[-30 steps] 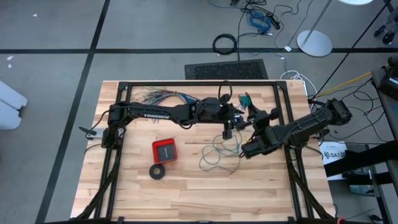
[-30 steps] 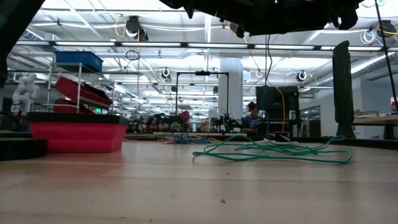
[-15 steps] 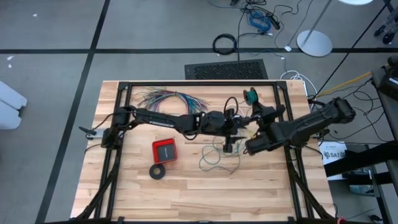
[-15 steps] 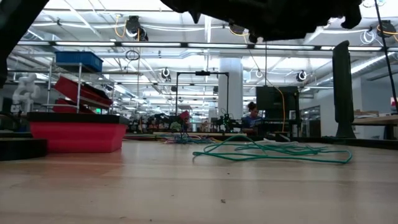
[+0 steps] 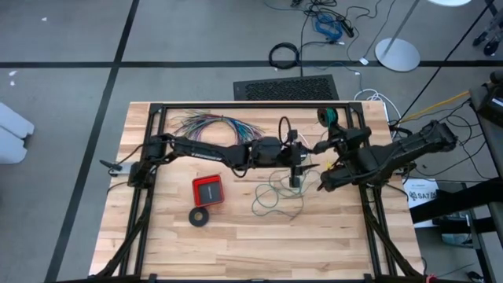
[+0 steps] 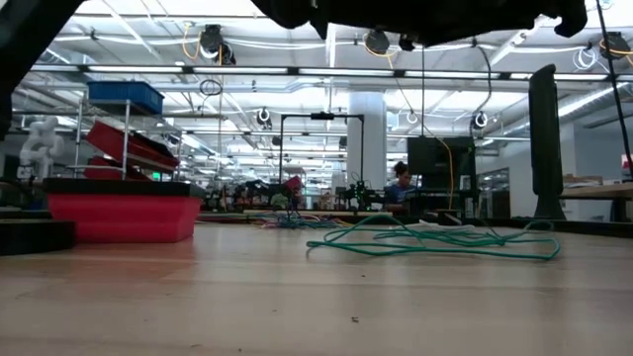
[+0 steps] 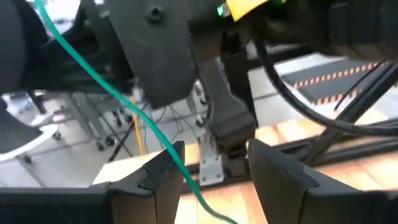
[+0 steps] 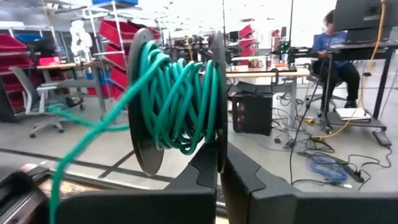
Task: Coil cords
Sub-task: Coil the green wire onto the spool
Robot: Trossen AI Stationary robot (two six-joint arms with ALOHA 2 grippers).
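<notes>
A black spool wound with the teal-green wire hangs above the table's far right part, with my right gripper shut on it. From the spool the wire runs down through the gap of my open left gripper. It ends in a loose tangle lying on the wood. The left gripper points level at the right arm, just left of the spool. My right gripper pinches one round flange of the spool at its lower edge between its two fingers. The fingers lie level. The spool is lifted clear of the table, flanges upright. My left gripper has the wire running past one finger's inner side; I cannot tell whether it touches.
A red box and a black tape ring lie left of the tangle. A fan of many-coloured wires lies at the far left. The black frame rail runs along the table's far edge.
My right gripper has carried the spool up and toward the table's right edge, drawing more wire off the tangle. My left gripper has shifted a little toward the right, fingers still apart.
</notes>
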